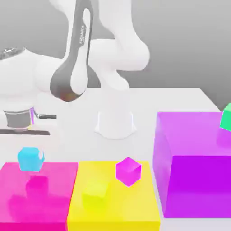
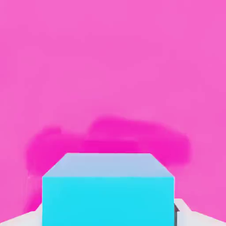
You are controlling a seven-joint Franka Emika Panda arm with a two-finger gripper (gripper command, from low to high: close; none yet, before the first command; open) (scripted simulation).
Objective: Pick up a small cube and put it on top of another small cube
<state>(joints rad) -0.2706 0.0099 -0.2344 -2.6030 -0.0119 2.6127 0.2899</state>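
While its shadow lies on the big pink block (image 1: 40,198), the small light blue cube (image 1: 31,159) is up in the air over it, at the exterior view's left. One flat side of the cube faces the hand camera. Which way is its longest can't be told. The gripper (image 2: 108,214) is closed on the cube, its white fingers (image 2: 187,215) hugging two sides.
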